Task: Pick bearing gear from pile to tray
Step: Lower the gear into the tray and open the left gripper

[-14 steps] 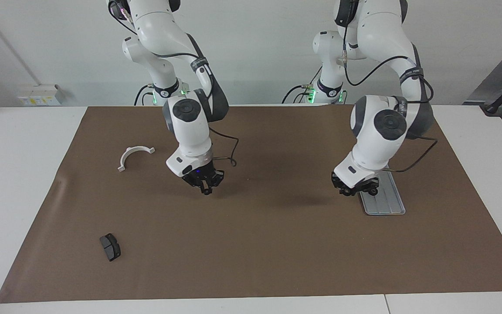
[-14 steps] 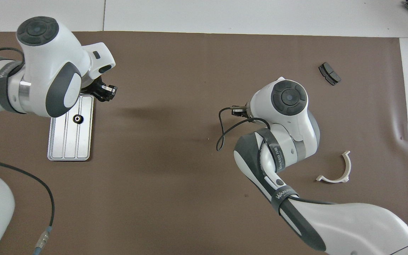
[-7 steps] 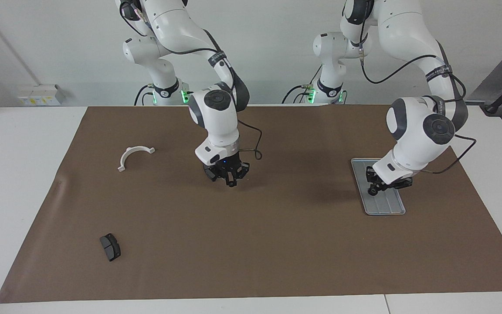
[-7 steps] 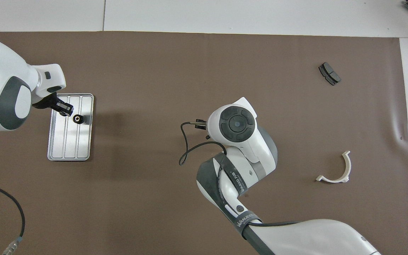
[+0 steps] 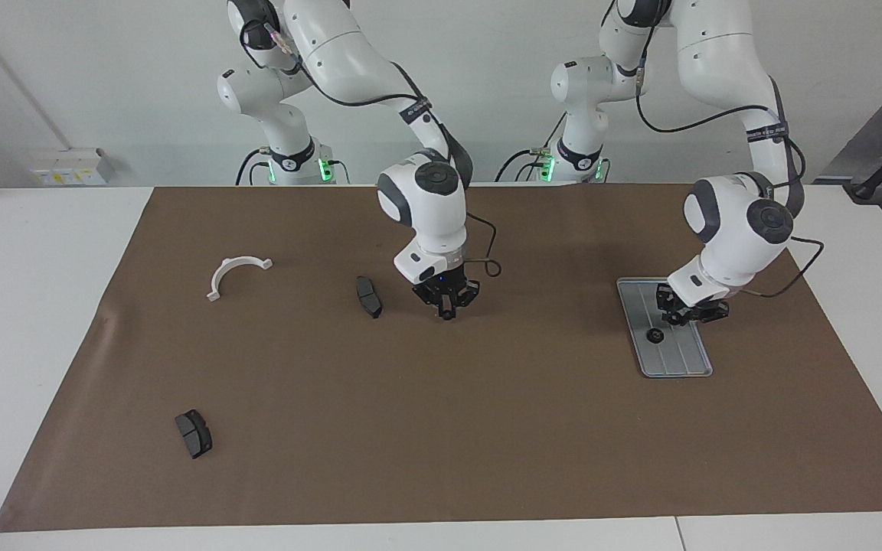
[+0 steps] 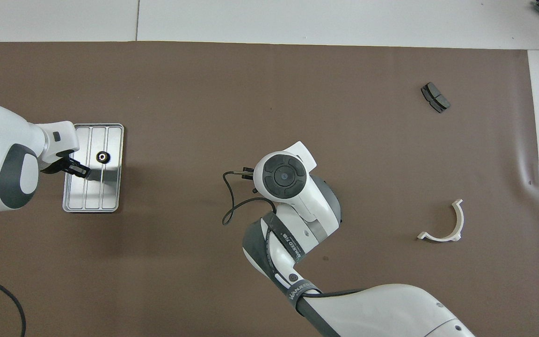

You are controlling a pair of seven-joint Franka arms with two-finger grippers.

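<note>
On the tray [image 6: 91, 196], seen from overhead, the bearing gear [image 6: 103, 157] now lies loose toward the one o'clock corner. It is no longer under the left pincer [image 6: 78, 169], which has slid off to the gear's eight o'clock, over the tray's edge. Whether that pincer is spread or pressed together I cannot tell. I judge this delivery done. The right pincer [image 5: 449, 310], pressed together and empty, has swung over the middle of the table [image 5: 487, 428], uncovering a brake pad [image 5: 369, 296] beside it. Elsewhere I spot only another pad [image 5: 194, 433] and the white arc [image 5: 236, 274].
</note>
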